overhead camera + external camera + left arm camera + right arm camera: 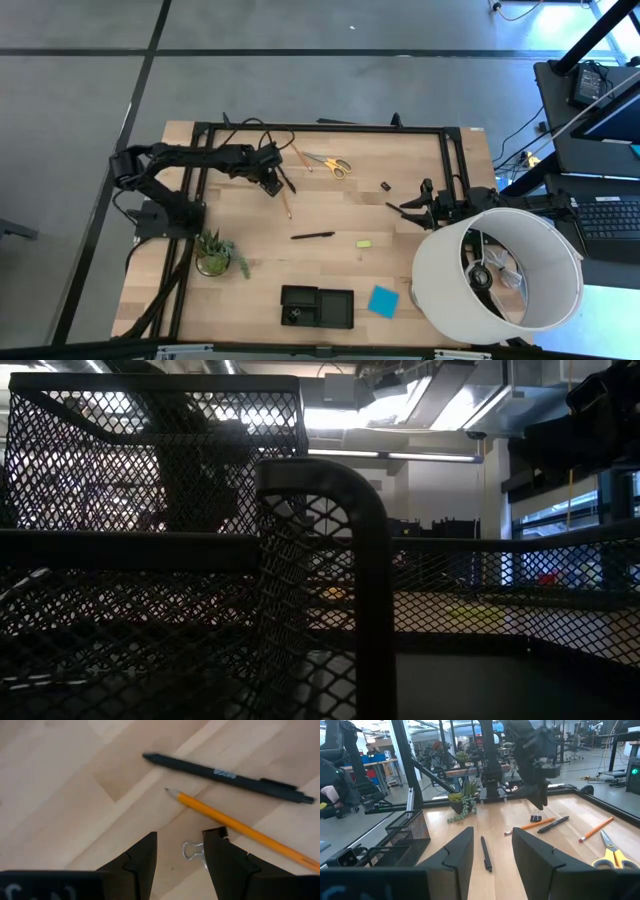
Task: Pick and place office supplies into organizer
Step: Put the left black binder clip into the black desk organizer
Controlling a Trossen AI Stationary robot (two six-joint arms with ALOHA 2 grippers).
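Early stage, by my judgement: organizer (317, 306) at the bench's (400, 270) near edge, supplies mostly outside it. Left hand (180, 854) spread, empty, just above a binder clip (192, 852) touching the pencil (240, 830); pen (225, 775) just beyond. Right hand (492, 851) open, idle. Open bench between clip and organizer; plant (214, 252) beside the path.

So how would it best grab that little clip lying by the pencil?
Probably from straight above, closing on the binder clip's black body; its wire loops lie flat on the wood. The left gripper is just above, not yet lined up with it, open, the pencil close alongside.
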